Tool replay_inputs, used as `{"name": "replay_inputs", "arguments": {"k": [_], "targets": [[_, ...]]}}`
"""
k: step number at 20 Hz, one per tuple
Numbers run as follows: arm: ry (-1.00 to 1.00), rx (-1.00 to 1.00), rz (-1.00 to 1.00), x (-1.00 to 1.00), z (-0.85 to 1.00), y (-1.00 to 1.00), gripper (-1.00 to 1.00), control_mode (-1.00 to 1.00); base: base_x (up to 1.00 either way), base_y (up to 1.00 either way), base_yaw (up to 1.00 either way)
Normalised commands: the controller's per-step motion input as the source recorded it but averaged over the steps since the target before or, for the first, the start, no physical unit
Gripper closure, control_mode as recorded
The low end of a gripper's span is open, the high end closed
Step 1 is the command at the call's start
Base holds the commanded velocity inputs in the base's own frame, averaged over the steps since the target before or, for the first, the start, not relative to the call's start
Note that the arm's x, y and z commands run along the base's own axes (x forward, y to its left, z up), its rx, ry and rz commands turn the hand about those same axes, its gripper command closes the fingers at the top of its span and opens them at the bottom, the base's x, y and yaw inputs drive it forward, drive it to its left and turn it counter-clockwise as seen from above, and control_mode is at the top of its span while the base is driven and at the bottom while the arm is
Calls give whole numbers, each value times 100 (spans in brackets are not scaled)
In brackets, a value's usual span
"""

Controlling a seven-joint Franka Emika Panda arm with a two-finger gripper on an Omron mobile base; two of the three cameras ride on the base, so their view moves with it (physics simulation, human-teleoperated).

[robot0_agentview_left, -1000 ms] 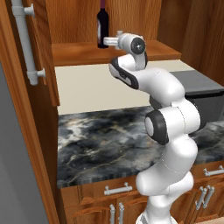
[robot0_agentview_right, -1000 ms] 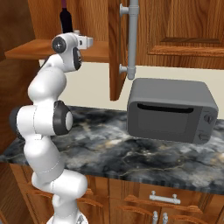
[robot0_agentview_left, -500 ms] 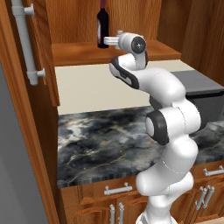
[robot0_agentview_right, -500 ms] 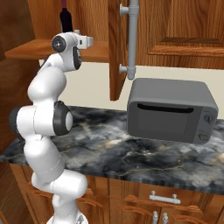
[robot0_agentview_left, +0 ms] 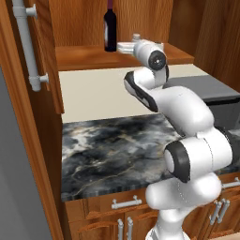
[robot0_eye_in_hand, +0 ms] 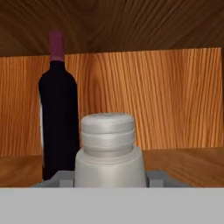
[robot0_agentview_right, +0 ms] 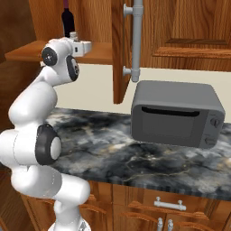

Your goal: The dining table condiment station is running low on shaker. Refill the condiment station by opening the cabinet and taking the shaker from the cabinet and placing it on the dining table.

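In the hand view the pale grey shaker [robot0_eye_in_hand: 108,148] stands close up, with a fingertip tight against each of its sides; my gripper [robot0_eye_in_hand: 109,180] is shut on it. A tall dark wine bottle [robot0_eye_in_hand: 59,109] stands just behind it to the left. In the left base view my hand [robot0_agentview_left: 123,47] reaches onto the shelf [robot0_agentview_left: 84,58] of the open wooden cabinet, right beside the bottle [robot0_agentview_left: 110,28]. From the right base view the hand [robot0_agentview_right: 83,47] is at the same shelf [robot0_agentview_right: 101,52]. The shaker is mostly hidden behind the hand in both base views. The dining table is out of view.
The cabinet's open doors hang on both sides of the arm, each with a grey bar handle [robot0_agentview_left: 27,47] [robot0_agentview_right: 136,40]. A grey microwave [robot0_agentview_right: 176,113] sits on the marbled counter [robot0_agentview_left: 117,150] to the right. Base cabinets with drawers [robot0_agentview_right: 169,205] lie below.
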Motion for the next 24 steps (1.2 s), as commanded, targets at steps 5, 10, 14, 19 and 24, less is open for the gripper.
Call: {"name": "replay_inputs", "arguments": {"k": [5, 10, 14, 19, 24], "targets": [[0, 0, -4, -100, 13, 46, 100, -100, 0, 0, 0], [23, 0, -3, -96, 34, 19, 100, -100, 0, 0, 0], [23, 0, 0, -100, 12, 1, 100, -100, 0, 0, 0], [8, 0, 0, -100, -1, 0, 100, -100, 0, 0, 0], [0, 2, 0, -100, -3, 0, 100, -100, 0, 0, 0]]}}
